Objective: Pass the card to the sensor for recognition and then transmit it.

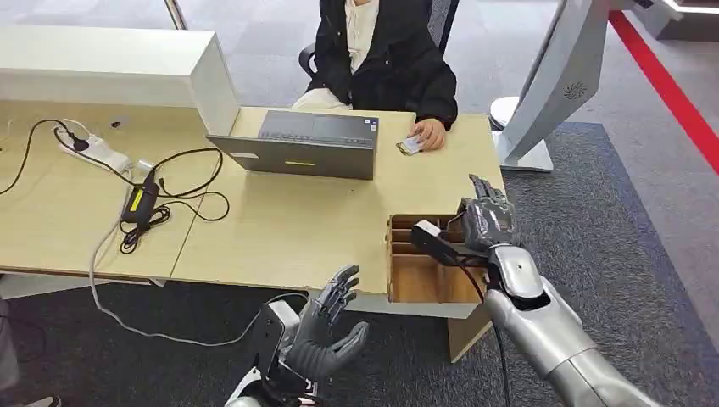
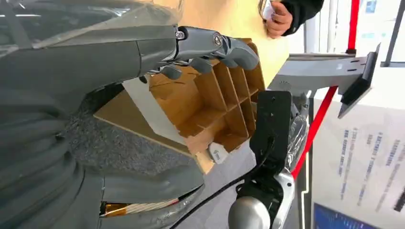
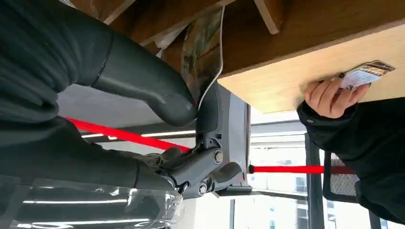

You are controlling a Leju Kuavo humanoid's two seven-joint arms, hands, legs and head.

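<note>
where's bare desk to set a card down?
Bare patch of the light wooden desk between the open grey laptop and the slotted wooden box. Crowded at the left: white power strip, black cables.

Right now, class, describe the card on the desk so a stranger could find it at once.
Start at the long wooden desk and find the open grey laptop. Just beyond its far right corner, a seated person's hand rests on a small pale card, the only flat thing under that hand.
</note>
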